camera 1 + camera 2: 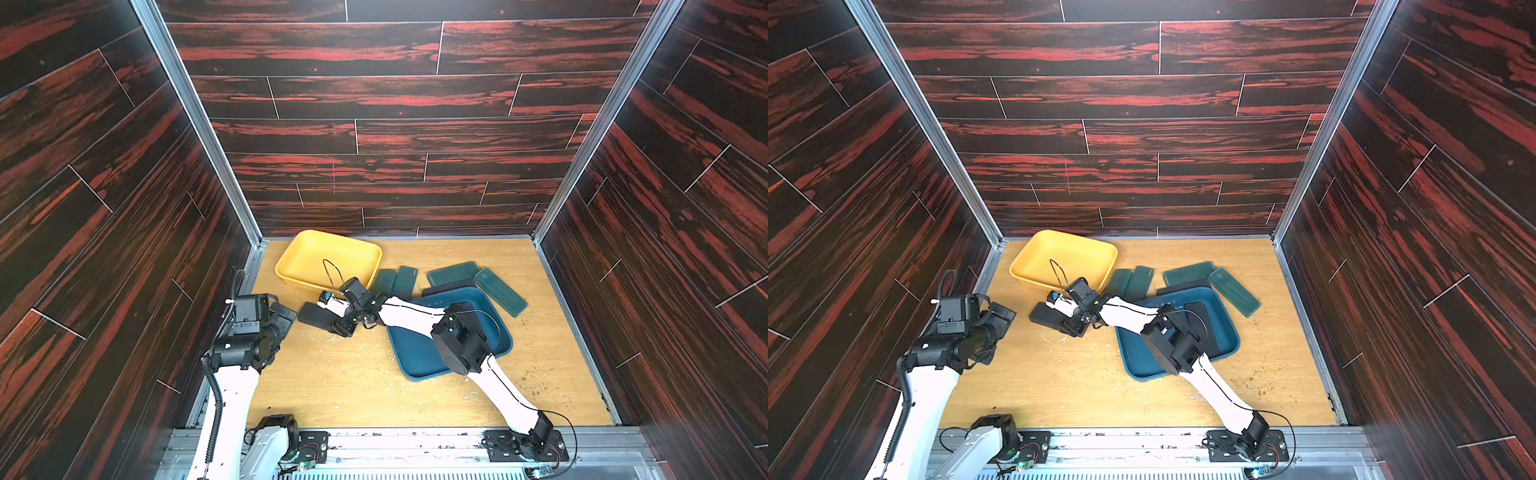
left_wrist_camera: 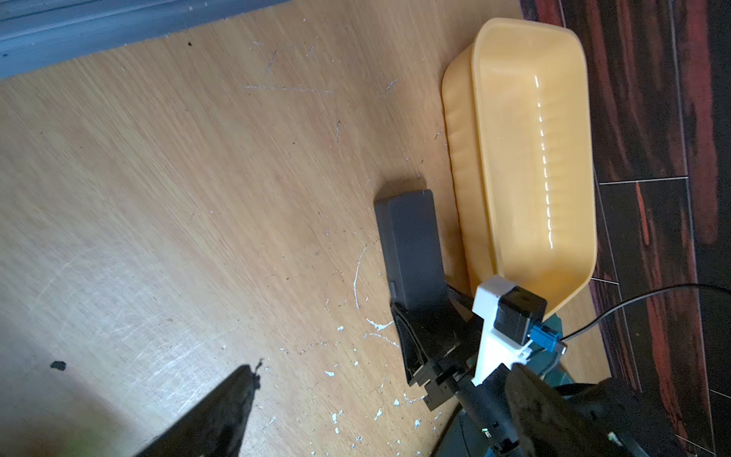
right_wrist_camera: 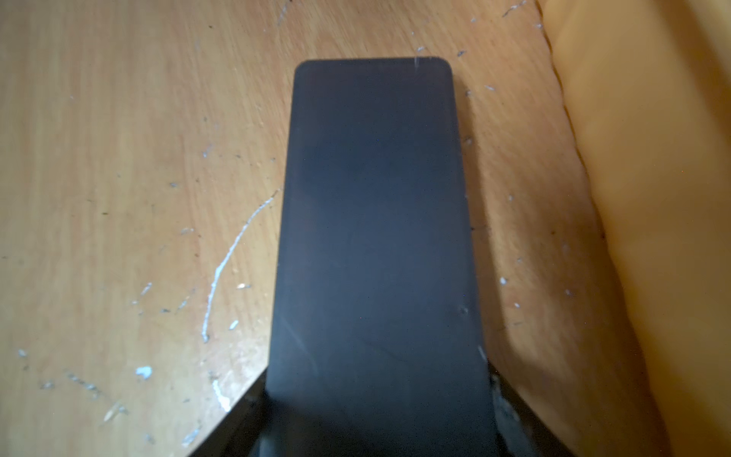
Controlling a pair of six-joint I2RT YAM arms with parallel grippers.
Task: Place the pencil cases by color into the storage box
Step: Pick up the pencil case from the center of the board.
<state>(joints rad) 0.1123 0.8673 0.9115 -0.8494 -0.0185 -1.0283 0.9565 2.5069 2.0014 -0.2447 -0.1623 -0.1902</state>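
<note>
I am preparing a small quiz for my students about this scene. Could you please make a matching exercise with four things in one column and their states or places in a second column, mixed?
Column one:
1. yellow tray
2. blue tray
3. right pincer
4. left pincer

Column two:
a. open, holding nothing
b. shut on a black pencil case
c. nothing in it, at the back of the table
d. holds one black case, under the right arm

Pairs: 1-c, 2-d, 3-b, 4-a

Robot test cell: wood-grain panel walls (image 1: 395, 95) on aluminium framing (image 1: 195, 120), scuffed tabletop (image 1: 353, 374), two bench-mounted arms.
</note>
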